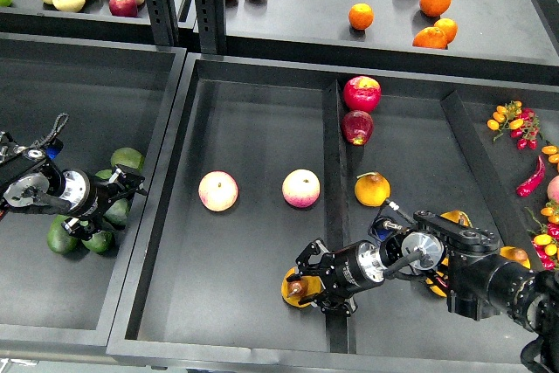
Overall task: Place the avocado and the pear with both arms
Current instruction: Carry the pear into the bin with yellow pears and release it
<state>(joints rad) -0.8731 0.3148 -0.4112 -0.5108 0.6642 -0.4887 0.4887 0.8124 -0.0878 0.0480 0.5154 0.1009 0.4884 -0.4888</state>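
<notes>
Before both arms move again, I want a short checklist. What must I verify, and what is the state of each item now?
1. Right gripper fingers around the pear: ok, they sit on both sides of it.
2. Pear lifted off the tray floor: cannot tell.
3. Left gripper at the avocado pile: ok, its fingers are among the dark green fruit.
4. Left gripper holding one avocado: cannot tell, the fingers look dark and small.
5. Two pink-yellow apples apart from the right gripper: ok.
6. Divider wall close beside the right arm: not ok, little room.
</notes>
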